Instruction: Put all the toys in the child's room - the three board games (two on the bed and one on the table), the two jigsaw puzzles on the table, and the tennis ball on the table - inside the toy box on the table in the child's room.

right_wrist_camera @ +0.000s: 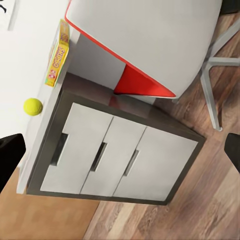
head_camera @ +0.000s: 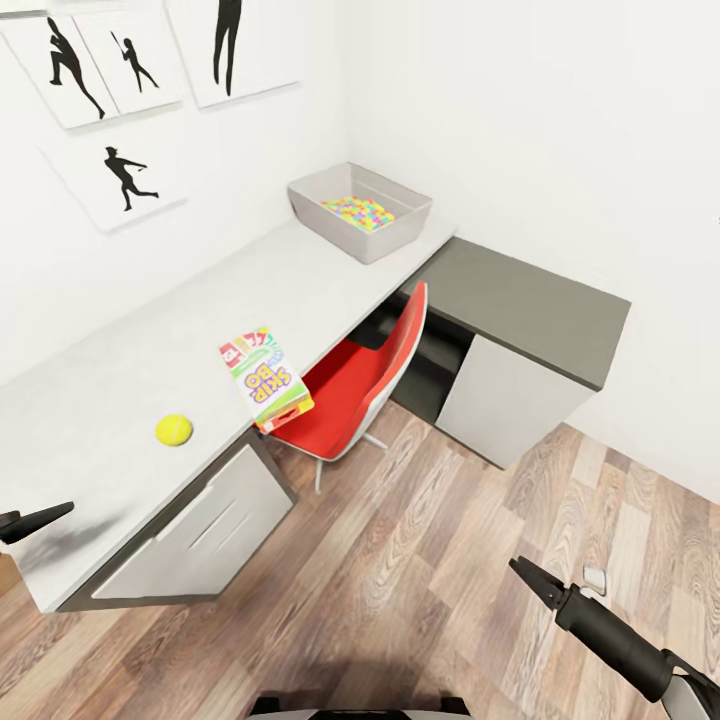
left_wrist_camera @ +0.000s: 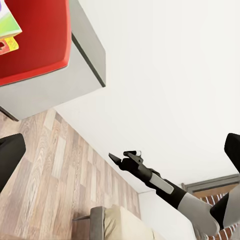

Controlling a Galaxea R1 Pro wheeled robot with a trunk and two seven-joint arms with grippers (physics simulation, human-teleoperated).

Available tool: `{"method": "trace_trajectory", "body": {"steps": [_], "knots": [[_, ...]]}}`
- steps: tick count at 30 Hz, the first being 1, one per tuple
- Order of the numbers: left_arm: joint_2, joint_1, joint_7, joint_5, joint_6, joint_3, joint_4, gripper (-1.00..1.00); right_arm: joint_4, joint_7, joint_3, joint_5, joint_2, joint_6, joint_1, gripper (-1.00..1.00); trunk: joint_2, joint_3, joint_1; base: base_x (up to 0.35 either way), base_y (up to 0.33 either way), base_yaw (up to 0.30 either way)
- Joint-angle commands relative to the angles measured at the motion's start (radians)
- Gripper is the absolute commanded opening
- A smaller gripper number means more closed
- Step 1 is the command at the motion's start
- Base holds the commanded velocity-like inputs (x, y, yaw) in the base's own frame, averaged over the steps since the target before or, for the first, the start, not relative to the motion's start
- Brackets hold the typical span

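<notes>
Toy box (head_camera: 362, 212) sits on table (head_camera: 120, 400) against white wall (head_camera: 520, 120).

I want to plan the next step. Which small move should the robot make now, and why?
Probably reach the left gripper toward the tennis ball. Both grippers look empty, the ball lies on the table nearest that gripper, and the toy box at the far end already holds many small colourful pieces.
</notes>
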Motion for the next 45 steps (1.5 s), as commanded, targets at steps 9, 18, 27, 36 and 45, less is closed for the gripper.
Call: {"method": "trace_trajectory", "body": {"steps": [9, 18, 27, 36, 45], "knots": [[0.000, 0.000, -0.004, -0.002, 0.021, -0.002, -0.003, 1.00, 0.001, 0.006, -0.006, -0.007, -0.002, 0.005, 0.000, 1.00, -0.064, -0.015, 0.035, 0.000, 0.000, -0.026], [-0.001, 0.000, -0.004, -0.002, 0.022, -0.018, -0.001, 1.00, 0.002, 0.031, -0.006, -0.005, 0.000, -0.025, 0.000, 1.00, -0.127, -0.029, 0.069, 0.000, 0.000, -0.001], [-0.001, 0.000, -0.004, -0.003, 0.022, -0.033, 0.000, 1.00, 0.004, 0.037, -0.006, -0.004, -0.005, -0.033, 0.000, 1.00, -0.190, -0.043, 0.104, 0.000, 0.000, 0.000], [-0.001, 0.000, -0.004, -0.002, 0.020, -0.034, 0.000, 1.00, 0.005, 0.038, -0.012, -0.004, -0.007, -0.033, 0.000, 1.00, -0.253, -0.056, 0.138, 0.000, 0.000, 0.000], [-0.001, 0.000, -0.004, -0.002, 0.021, -0.036, 0.000, 1.00, 0.030, 0.064, -0.024, -0.004, -0.009, -0.033, 0.000, 1.00, -0.316, -0.070, 0.173, 0.000, 0.000, 0.000]]}}
